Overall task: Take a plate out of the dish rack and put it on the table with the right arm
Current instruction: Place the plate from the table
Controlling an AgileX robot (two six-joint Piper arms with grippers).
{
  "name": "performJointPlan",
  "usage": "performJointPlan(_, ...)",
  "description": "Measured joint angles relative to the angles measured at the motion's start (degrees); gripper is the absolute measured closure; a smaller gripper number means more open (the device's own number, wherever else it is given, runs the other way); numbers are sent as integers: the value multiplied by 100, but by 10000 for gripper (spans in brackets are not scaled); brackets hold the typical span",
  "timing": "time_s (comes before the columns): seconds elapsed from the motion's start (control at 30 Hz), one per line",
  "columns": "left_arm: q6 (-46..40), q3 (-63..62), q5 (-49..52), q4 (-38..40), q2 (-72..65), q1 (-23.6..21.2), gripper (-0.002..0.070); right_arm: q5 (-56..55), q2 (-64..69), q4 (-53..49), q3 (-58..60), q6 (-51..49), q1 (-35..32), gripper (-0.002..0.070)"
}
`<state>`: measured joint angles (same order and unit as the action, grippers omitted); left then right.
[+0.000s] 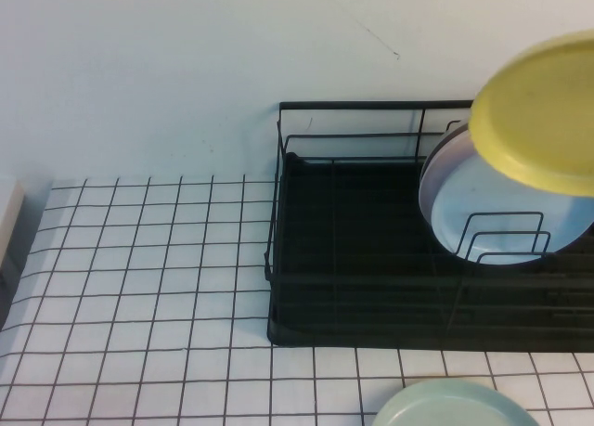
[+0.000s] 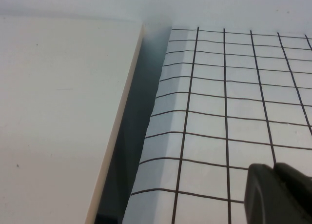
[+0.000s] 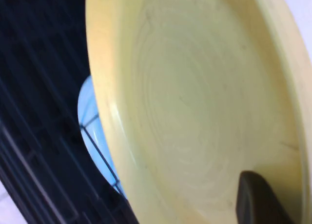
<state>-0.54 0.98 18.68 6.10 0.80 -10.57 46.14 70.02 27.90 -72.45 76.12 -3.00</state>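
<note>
Yellow plate (image 3: pixel 195 102) above dish rack (image 3: pixel 39 112)

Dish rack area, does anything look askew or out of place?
Only the round pale-yellow plate: it hangs tilted above the black wire dish rack, lifted by the right gripper. The left gripper is over the gridded table.

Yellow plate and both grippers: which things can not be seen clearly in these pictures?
- Yellow plate: high view's right edge cuts it off.
- Right gripper: one dark fingertip against the plate; the grip is out of frame.
- Left gripper: only a corner shows over the table.
- Blue plate: partly covered.
</note>
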Motion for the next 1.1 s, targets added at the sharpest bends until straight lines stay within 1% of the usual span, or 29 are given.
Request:
performJointPlan(0.1, 0, 0, 0, 0, 0, 0, 678, 300, -626, -12, 0, -976, 0, 576)
performJointPlan(0.2, 0, 0, 0, 0, 0, 0, 678, 1126, -1058, -20, -2, -2509, 0, 576)
performJointPlan(0.27, 0, 0, 0, 0, 0, 0, 678, 1750, -1174, 37, 81, -3187, 0, 576)
performJointPlan(0.33, 0, 0, 0, 0, 0, 0, 678, 2160, -1293, 383, 450, -3525, 0, 576)
performJointPlan(0.43, 0, 0, 0, 0, 0, 0, 678, 2256, -1451, 1371, 1336, -3447, -10, 576)
performJointPlan(0.53, 0, 0, 0, 0, 0, 0, 678, 2241, -1604, 2183, 2377, -3097, -10, 576)
performJointPlan(0.7, 0, 0, 0, 0, 0, 0, 678, 1650, -1402, 2322, 3780, -2874, -10, 576)
performJointPlan(0.83, 0, 0, 0, 0, 0, 0, 678, 1013, -881, 2334, 4366, -2600, -10, 576)
performJointPlan(0.93, 0, 0, 0, 0, 0, 0, 678, 639, -370, 2356, 4483, -2407, -10, 576)
performJointPlan(1.0, 0, 0, 0, 0, 0, 0, 678, 503, 11, 2463, 4498, -2087, -10, 576)
performJointPlan(1.07, 0, 0, 0, 0, 0, 0, 678, 482, 329, 2612, 4498, -1740, -10, 561)
performJointPlan(1.1, 0, 0, 0, 0, 0, 0, 678, 482, 495, 2697, 4498, -1581, -10, 538)
